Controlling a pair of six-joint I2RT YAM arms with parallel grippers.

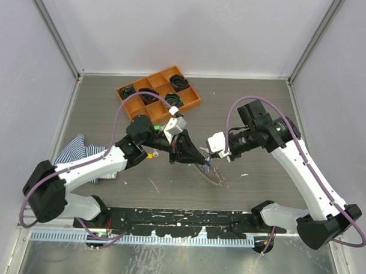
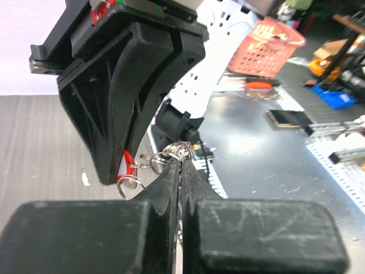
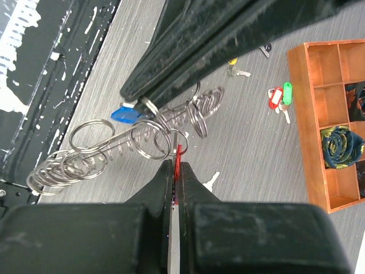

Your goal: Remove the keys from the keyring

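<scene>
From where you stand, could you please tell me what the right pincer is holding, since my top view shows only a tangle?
Observer: The right pincer is shut on a red tag.
Operator: And the left pincer, please?
Observer: The left pincer is shut on a small ring of the keyring, beside a blue tag.
Operator: Are any keys already off?
Observer: Yes, a green-tagged key and a red-tagged key lie on the table.

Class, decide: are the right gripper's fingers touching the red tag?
Touching. The right wrist view shows the red tag clamped between the shut fingers of the right gripper.
</scene>
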